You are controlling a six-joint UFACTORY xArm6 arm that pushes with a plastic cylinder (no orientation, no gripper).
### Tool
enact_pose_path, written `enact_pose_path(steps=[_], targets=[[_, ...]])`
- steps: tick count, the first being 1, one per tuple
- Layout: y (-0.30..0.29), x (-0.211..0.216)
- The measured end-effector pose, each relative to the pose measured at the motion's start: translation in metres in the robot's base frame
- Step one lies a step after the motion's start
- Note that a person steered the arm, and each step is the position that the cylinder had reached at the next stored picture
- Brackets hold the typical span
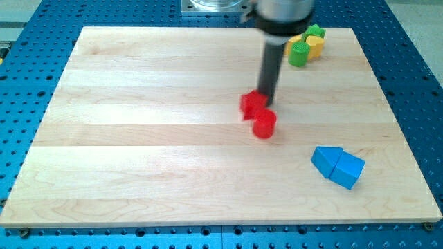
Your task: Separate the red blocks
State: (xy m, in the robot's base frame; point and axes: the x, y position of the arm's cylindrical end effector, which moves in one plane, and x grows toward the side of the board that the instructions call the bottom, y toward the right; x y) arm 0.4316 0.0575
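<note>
Two blue blocks sit nearest the view's bottom, well off to the lower right of my tip: a blue triangular block (325, 159) and a blue cube-like block (347, 170), pressed together side by side on the pale wooden table (138, 138). Farther up, close below my tip, lies a red cylindrical block (264, 124), upright, with its round top showing. Touching it on its upper left is a second red block (252, 104), blurred, so its shape cannot be made out with certainty. My tip (266, 102), the lower end of the straight dark rod serving as end effector, stands just at the upper right edge of that blurred red block, apparently in contact with it, and just above the red cylinder. Being a bare rod, it has nothing to open or close and it holds nothing. Beyond it, toward the view's top and to the right of the rod, a green cylindrical block (298, 54), a yellow block (315, 45) and another green block (315, 31) huddle together near the table's far edge.
</note>
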Motion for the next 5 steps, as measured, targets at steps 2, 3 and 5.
enact_pose_path(steps=[2,3,5], targets=[[-0.102,0.056],[-0.093,0.010],[-0.100,0.114]])
